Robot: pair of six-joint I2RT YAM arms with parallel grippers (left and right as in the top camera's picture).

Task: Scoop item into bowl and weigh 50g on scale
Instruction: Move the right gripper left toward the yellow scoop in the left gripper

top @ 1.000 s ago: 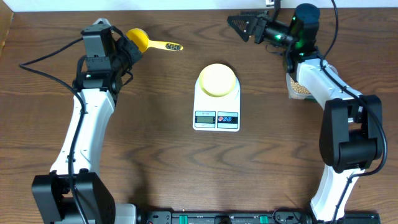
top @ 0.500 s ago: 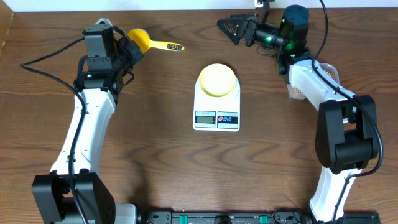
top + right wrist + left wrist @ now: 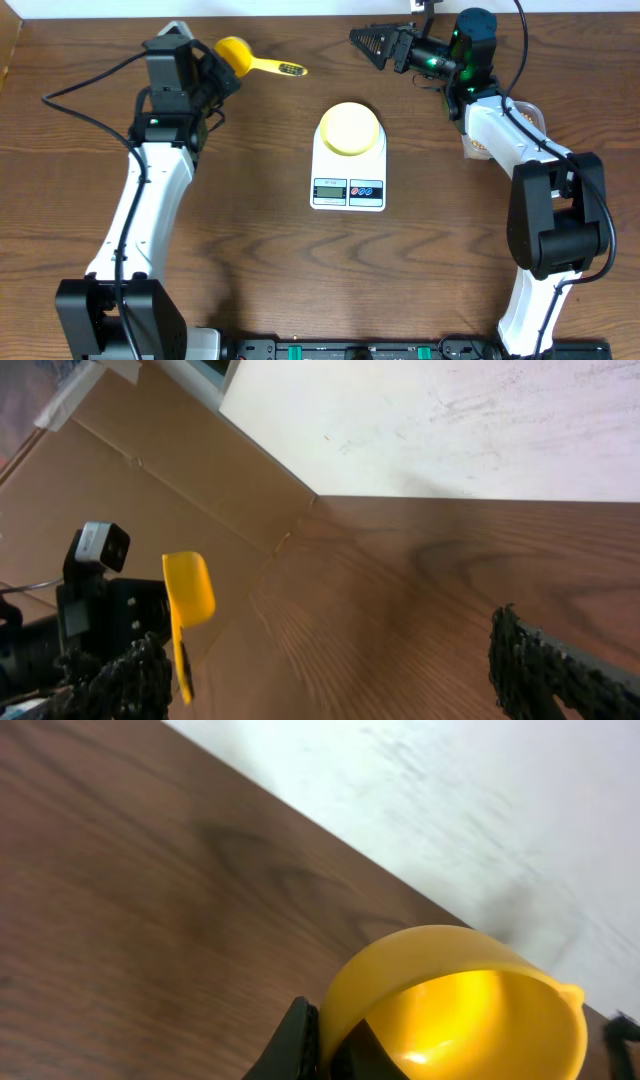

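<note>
The pale yellow bowl (image 3: 349,128) sits on the white scale (image 3: 348,190) at mid-table. My left gripper (image 3: 220,73) (image 3: 325,1032) is shut on the rim of the bright yellow scoop (image 3: 240,54) (image 3: 460,1005) at the back left. The scoop's cup is pinched between the fingers and its handle points right. My right gripper (image 3: 372,42) (image 3: 340,670) hangs open in the air at the back, pointing left, with nothing between its fingers. The scoop (image 3: 188,592) shows far off in its view. A few beans (image 3: 477,148) show in a clear tub mostly hidden under the right arm.
The clear tub (image 3: 530,112) stands at the right under the right arm's forearm. A white wall closes off the back of the table, and a cardboard panel the left side. Bare wooden tabletop (image 3: 300,270) lies in front of the scale.
My left gripper has shifted the scoop slightly right and toward the back. My right gripper moved slightly left, then held still.
</note>
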